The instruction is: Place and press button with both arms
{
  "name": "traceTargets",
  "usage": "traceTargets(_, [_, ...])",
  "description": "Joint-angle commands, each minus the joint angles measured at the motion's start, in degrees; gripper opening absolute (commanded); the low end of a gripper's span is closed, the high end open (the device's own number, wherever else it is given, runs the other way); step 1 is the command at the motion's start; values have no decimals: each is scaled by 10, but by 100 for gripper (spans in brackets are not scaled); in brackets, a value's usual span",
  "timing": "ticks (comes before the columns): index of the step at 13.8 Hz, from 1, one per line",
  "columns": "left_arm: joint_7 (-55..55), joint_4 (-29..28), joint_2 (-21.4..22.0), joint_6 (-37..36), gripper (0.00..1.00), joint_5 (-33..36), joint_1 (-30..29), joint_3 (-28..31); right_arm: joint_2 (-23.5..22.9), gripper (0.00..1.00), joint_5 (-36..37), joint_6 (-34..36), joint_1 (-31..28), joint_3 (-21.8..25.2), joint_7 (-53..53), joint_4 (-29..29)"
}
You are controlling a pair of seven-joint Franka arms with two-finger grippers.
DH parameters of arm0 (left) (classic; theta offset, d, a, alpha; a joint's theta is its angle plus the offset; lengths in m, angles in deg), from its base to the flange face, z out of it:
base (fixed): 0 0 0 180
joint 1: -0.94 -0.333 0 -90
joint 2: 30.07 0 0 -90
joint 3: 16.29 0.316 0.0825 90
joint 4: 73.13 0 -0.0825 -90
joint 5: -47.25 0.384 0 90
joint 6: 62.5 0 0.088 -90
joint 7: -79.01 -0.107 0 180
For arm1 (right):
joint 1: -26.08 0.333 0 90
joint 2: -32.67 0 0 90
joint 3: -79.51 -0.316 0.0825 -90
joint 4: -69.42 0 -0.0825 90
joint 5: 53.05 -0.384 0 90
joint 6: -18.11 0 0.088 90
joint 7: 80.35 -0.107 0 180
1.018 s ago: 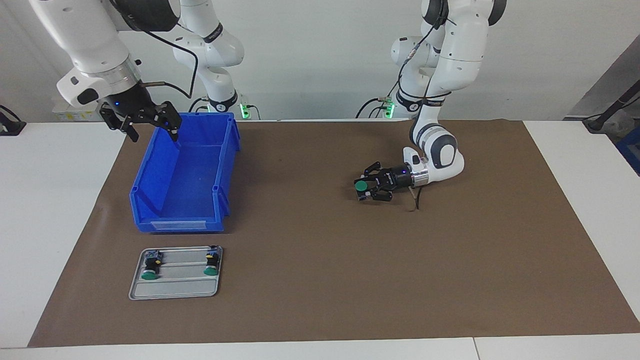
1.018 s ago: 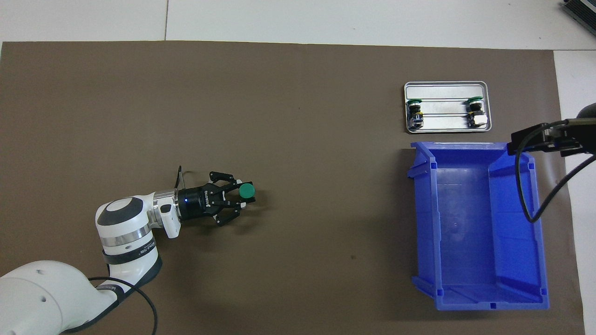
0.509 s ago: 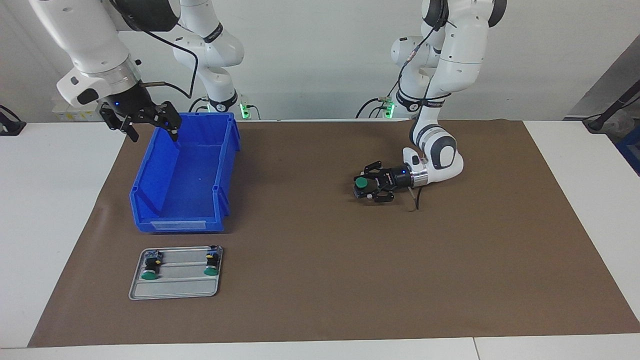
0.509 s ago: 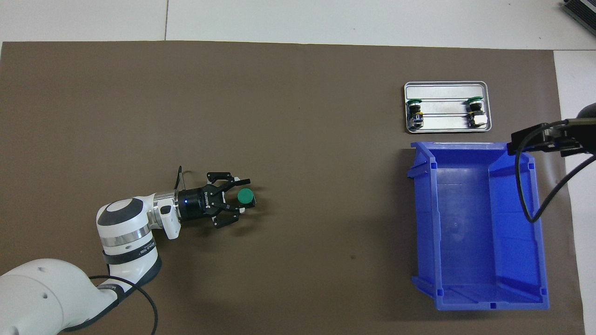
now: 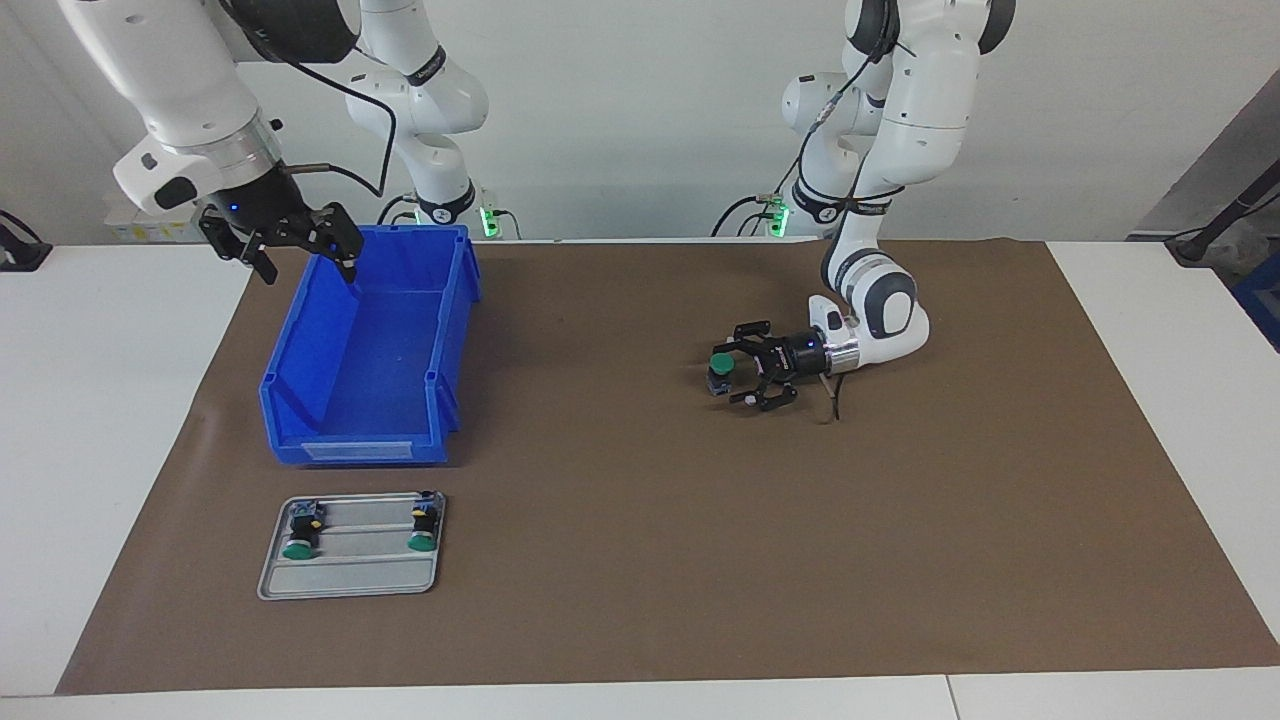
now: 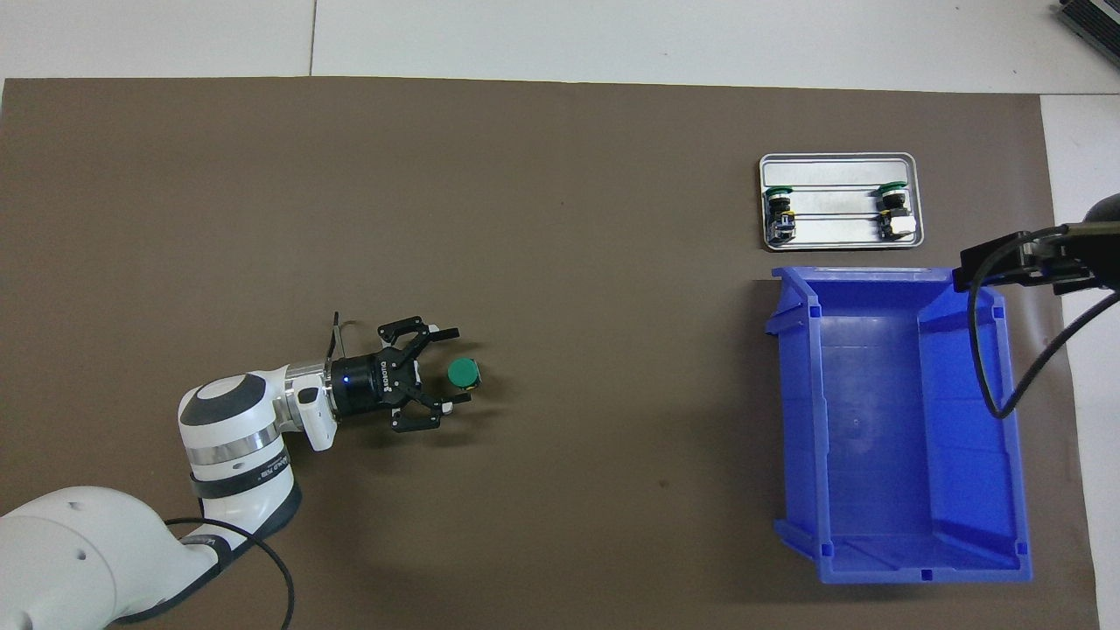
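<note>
Standing upright, green cap up, the button (image 5: 719,372) sits between the left gripper's (image 5: 738,372) open jaws.

Matt brown paper mat (image 5: 640,560), glossy blue plastic bin (image 5: 300,350), metal tray (image 5: 350,578).

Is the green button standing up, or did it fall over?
Standing up. The button rests on the brown mat, round green cap facing up, between the left gripper's spread fingertips, which no longer pinch it.

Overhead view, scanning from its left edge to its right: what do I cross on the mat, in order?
left gripper → button standing on the brown mat → metal tray with two more buttons, above the blue bin
</note>
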Motion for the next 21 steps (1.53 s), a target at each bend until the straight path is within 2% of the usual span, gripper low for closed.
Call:
traceTargets(1, [-16, -13, -1, 4, 99, -11, -4, -1, 15, 100, -8, -5, -6, -4, 14, -16])
traceTargets(5, [-9, -12, 1, 10, 98, -8, -7, 1, 15, 100, -8, -5, -6, -4, 14, -16])
traceTargets(8, [19, -5, 10, 4, 98, 10, -33, 2, 15, 100, -8, -4, -6, -4, 14, -16])
traceTargets(13, [86, 44, 14, 3, 98, 97, -99, 2, 15, 100, -8, -4, -6, -4, 14, -16])
traceTargets(17, [219, 113, 33, 4, 98, 172, -148, 3, 15, 100, -8, -5, -6, -4, 14, -16])
traceTargets(21, [456, 258, 48, -17, 98, 342, -185, 3, 15, 100, -8, -4, -6, -4, 14, -16])
